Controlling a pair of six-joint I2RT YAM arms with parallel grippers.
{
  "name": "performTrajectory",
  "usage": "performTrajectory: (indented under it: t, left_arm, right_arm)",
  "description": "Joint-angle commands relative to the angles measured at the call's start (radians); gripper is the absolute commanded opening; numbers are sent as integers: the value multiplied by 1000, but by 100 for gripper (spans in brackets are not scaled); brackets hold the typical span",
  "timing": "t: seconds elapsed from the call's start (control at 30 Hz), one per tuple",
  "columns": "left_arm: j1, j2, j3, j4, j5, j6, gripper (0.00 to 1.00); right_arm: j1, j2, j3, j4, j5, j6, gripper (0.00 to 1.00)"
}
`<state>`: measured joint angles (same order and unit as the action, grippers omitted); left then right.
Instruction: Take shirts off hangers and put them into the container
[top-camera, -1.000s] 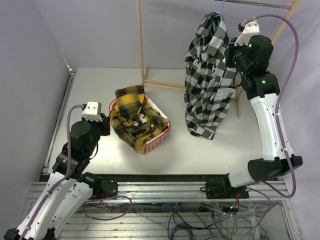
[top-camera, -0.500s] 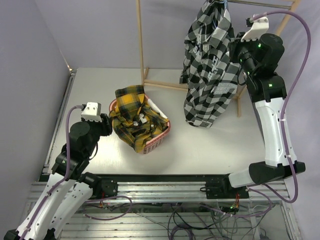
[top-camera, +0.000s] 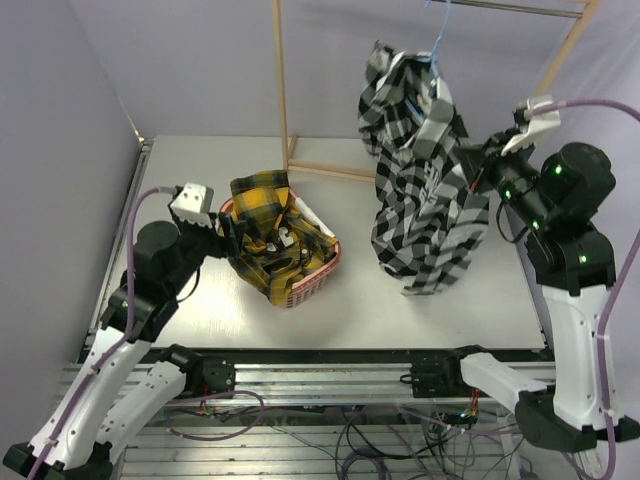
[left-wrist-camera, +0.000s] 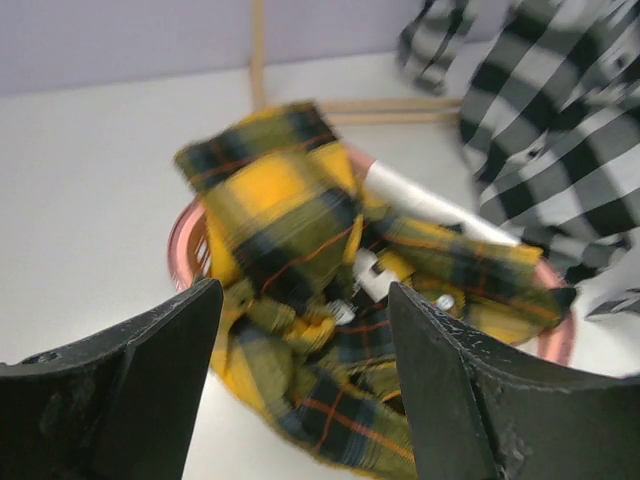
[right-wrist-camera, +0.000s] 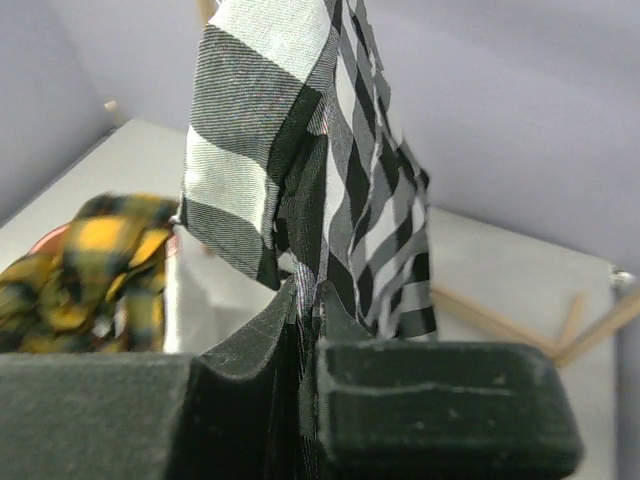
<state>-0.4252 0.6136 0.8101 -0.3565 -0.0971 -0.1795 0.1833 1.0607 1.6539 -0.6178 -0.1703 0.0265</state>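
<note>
Black-and-white checked flannel shirt (top-camera: 425, 190) now hangs skewed to the right and lower than a second ago. Then it hung down from the thin light-blue wire hanger (top-camera: 438, 40). The right arm has since swung out to the right and down, dragging the cloth with it, so more of the hanger's hook and neck shows bare above the collar. The right tool (right-wrist-camera: 308, 300) is pressed together on a fold of this shirt, and the wrist view shows the fabric rising out of the pinched jaws. The collar still seems caught on the wire, so the shirt looks only partly freed and is well apart from the basket.

On the left, the left tool (left-wrist-camera: 305, 290) has gone from half closed to fully spread. It sits just beside the near-left rim of the small pink-red slotted plastic basket (top-camera: 325, 265) and holds nothing. The yellow-and-black plaid shirt (top-camera: 265, 225) lies heaped inside the basket, spilling over its near edge onto the pale desk (top-camera: 200, 170).

Judging from this, the yellow shirt's part of the task is done. The remaining work is pulling the checked shirt clear of the hanger and carrying it left to the basket. The pale wooden rack frame (top-camera: 281, 80) stands behind, untouched.
</note>
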Motion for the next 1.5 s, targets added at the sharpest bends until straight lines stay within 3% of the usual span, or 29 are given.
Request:
performTrajectory:
  t: [0.0,0.2,0.27,0.8,1.1,1.3,1.47]
  left_arm:
    - [5,70,172,22,213,57,77]
    - [5,157,332,-13,306,161,74]
    - [3,165,356,-17,305,179,74]
    - [4,279,490,62,436,146,72]
    - [1,344,543,39,500,156,72]
    - [-66,377,581,-23,382,242,71]
    - [-239,397,608,-91,127,377,71]
  right_arm:
    - [-5,-107,-83,-31,-306,44,0]
    - [-5,-253,-224,-145,-627,84,0]
    - [-4,-308,-256,-152,-666,103,0]
    - [-4,-333,-187,-179,-760,189,0]
    - [-4,-336,-251,-148,-773,207,0]
    - [-3,-325,-275,-150,-780,193,0]
    - [-3,-303,-271,-158,-768,178,0]
